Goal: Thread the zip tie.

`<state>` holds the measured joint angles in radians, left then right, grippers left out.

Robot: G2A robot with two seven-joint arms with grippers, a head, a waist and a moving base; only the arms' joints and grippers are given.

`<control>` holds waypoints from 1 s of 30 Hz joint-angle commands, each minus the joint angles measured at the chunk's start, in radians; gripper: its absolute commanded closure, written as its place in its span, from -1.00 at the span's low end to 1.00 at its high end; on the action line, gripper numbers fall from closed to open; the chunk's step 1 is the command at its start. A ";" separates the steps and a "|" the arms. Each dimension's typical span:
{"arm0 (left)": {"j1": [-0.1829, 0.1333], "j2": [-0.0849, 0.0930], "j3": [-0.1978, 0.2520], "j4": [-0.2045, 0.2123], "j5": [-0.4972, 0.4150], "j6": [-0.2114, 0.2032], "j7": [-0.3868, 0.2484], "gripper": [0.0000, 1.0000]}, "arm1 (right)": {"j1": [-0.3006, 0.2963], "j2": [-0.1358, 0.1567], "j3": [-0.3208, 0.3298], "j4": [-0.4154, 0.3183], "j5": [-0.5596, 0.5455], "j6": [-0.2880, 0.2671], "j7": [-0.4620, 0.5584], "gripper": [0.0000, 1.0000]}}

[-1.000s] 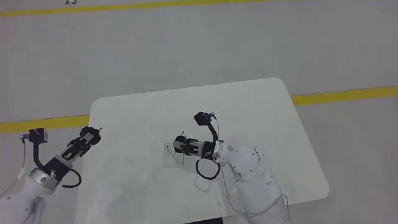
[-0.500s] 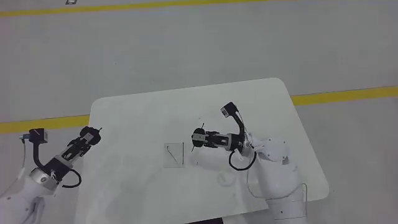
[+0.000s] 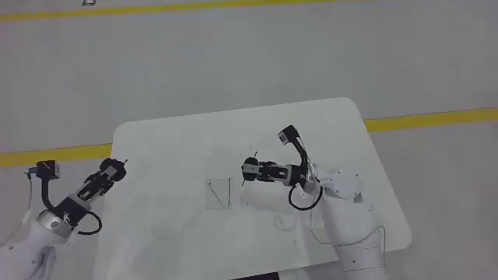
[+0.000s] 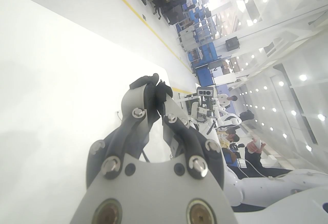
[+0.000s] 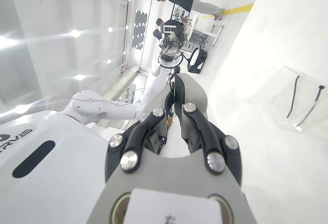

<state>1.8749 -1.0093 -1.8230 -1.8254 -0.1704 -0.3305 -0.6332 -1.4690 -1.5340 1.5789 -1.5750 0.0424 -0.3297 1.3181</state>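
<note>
Right tool point(image 3: 248, 170) pinches a zip tie point(image 5: 174, 89); wrist view shows two ties point(image 5: 293, 97) in tray point(image 5: 280, 72).

bright, glary, warped at edges

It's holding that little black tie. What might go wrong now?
The zip tie pinched in each pincer is thin, so it could slip or twist. The left pincer sits shut at the table's other edge, so lining up tip and head may miss.
</note>
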 commanded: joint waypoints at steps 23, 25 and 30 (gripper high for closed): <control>-0.044 -0.007 0.213 -0.037 0.134 0.199 -0.017 1.00 | 0.119 0.025 -0.269 0.020 -0.297 0.072 -0.391 1.00; -0.044 -0.007 0.213 -0.037 0.134 0.199 -0.017 1.00 | 0.119 0.025 -0.269 0.020 -0.297 0.072 -0.391 1.00; -0.044 -0.007 0.213 -0.037 0.134 0.199 -0.017 1.00 | 0.119 0.025 -0.269 0.020 -0.297 0.072 -0.391 1.00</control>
<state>1.8304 -1.0166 -1.6100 -1.8627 -0.0364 -0.1311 -0.6504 -1.3499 -1.5093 1.3095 -1.5552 -0.2546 -0.2577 0.9273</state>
